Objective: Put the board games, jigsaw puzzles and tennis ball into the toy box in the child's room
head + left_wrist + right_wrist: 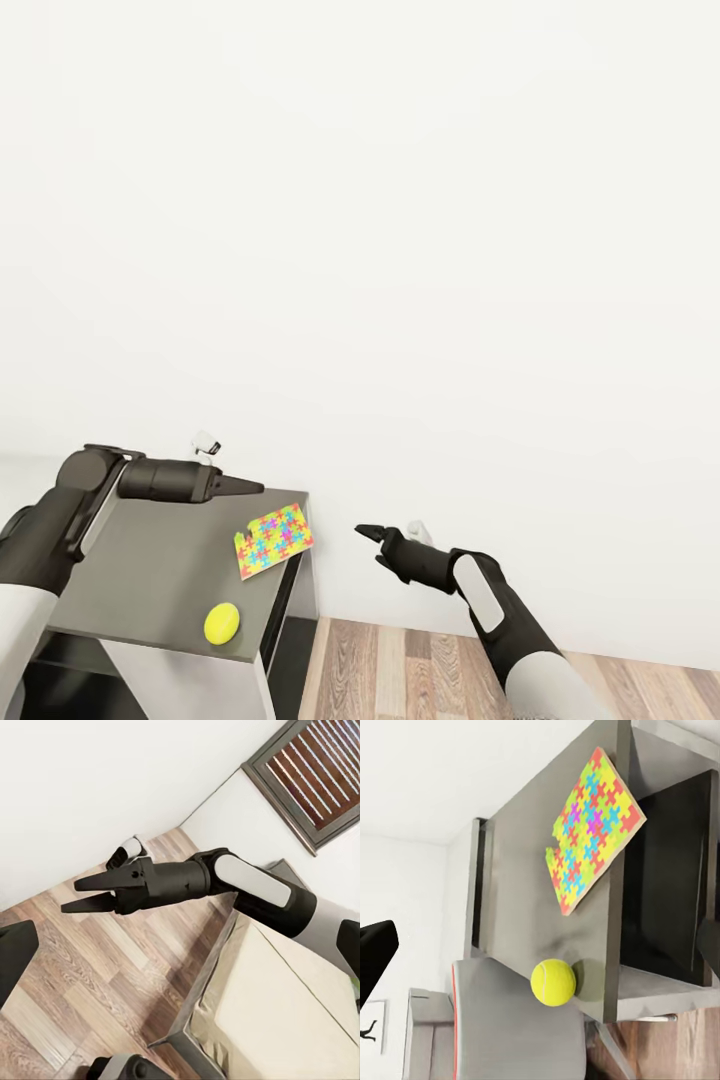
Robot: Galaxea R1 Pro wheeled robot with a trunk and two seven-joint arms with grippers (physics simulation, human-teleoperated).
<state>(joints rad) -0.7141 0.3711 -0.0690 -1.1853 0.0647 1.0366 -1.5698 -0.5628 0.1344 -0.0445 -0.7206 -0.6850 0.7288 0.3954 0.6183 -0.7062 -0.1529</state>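
A multicoloured jigsaw puzzle (273, 540) (589, 832) lies at the right end of the table (150, 570) (525, 870), one corner overhanging the edge. The yellow tennis ball (222, 622) (553, 982) rests near the table's front edge. My left gripper (250, 488) hovers over the table's back edge, open and empty, left of the puzzle. My right gripper (368, 534) (81, 894) hangs open and empty in the air to the right of the table, above the floor. The bed (277, 1012) has a bare beige mattress. The board games and the toy box are out of view.
A white wall (400, 250) stands close behind the table. Wood-plank floor (400, 670) lies to the right of it. A grey object with a red rim (510, 1027) sits beside the table near the ball. A dark-framed window with blinds (315, 772) is above the bed.
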